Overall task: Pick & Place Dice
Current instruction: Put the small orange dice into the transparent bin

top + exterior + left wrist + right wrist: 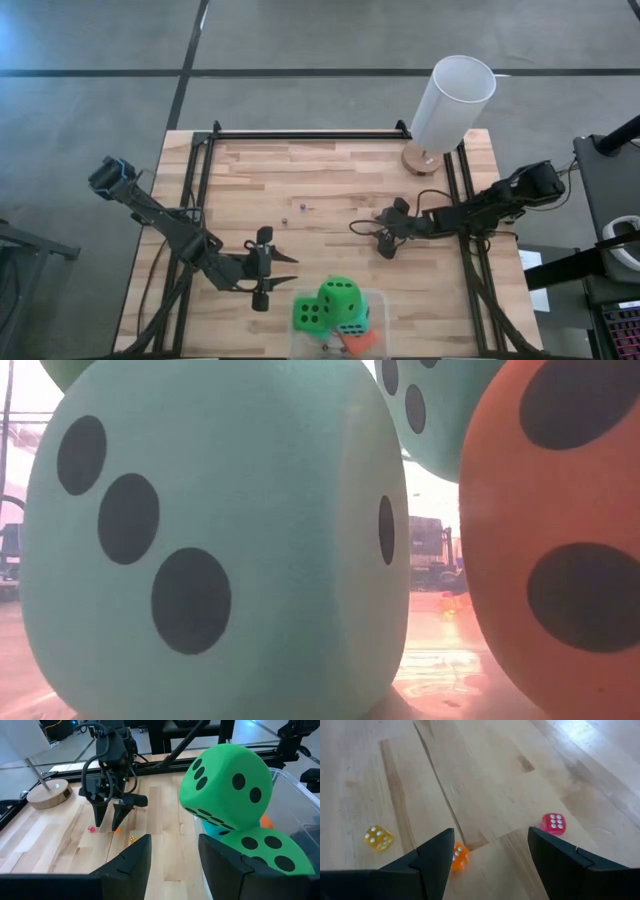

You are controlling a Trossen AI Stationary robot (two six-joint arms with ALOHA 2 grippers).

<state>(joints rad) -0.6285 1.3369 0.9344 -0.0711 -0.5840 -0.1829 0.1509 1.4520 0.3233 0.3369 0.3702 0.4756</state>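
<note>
Large foam dice sit piled in a clear bin point(372, 300) at the table's near edge: two green dice point(340, 296) point(227, 785), teal dice point(200, 550) and an orange-red one point(560, 540). My left gripper point(288, 270) point(175, 855) is open, left of the bin and apart from it. My right gripper point(386, 232) point(490, 837) is open and points down at mid-table, right of centre. Three tiny dice lie there: yellow point(378, 837), orange point(459, 856) and red point(553, 823). The orange one lies between the fingers. My right gripper comes from above, its fingers standing close to the wooden top. The tiny orange die point(116, 830) lies on the table right by the inner side of one finger point(437, 852). I cannot tell whether that finger touches it.
A lamp with a white shade point(453, 100) and a round wooden base point(47, 795) stands at the far right corner. Black rails point(300, 135) frame the table. Two tiny dark specks point(285, 222) lie mid-table. Bare wood stretches between the two grippers.
</note>
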